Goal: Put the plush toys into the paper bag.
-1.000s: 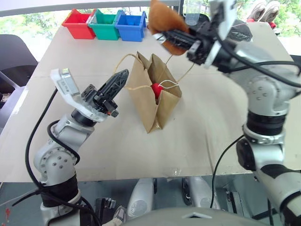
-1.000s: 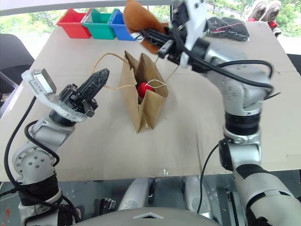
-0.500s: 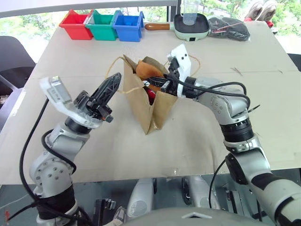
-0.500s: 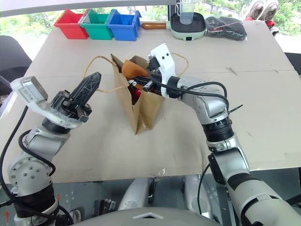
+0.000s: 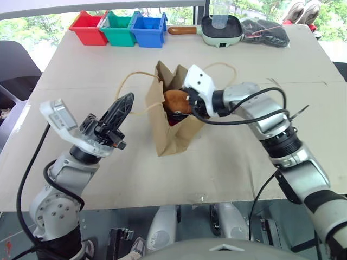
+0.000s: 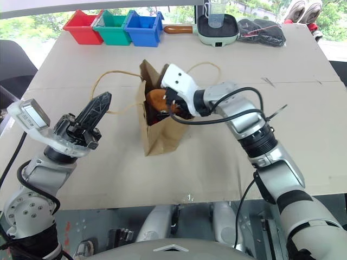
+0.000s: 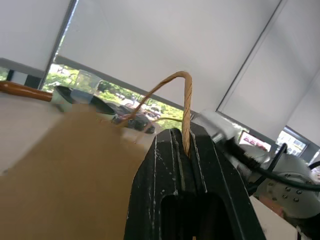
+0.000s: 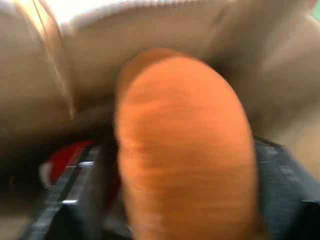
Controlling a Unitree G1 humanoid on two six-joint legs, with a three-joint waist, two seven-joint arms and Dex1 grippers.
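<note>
At frame centre, the right hand (image 5: 181,108) sits opened inside the paper bag (image 5: 173,135), orange plush (image 5: 175,100) between its fingers; left hand (image 5: 120,106) pinches the handle (image 7: 186,107).

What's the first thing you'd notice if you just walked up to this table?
The brown paper bag standing mid-table, with a fuzzy orange-brown plush toy in its open mouth and the right gripper there with it. The left gripper pinches the bag's tan cord handle. Three coloured bins line the far edge.
</note>
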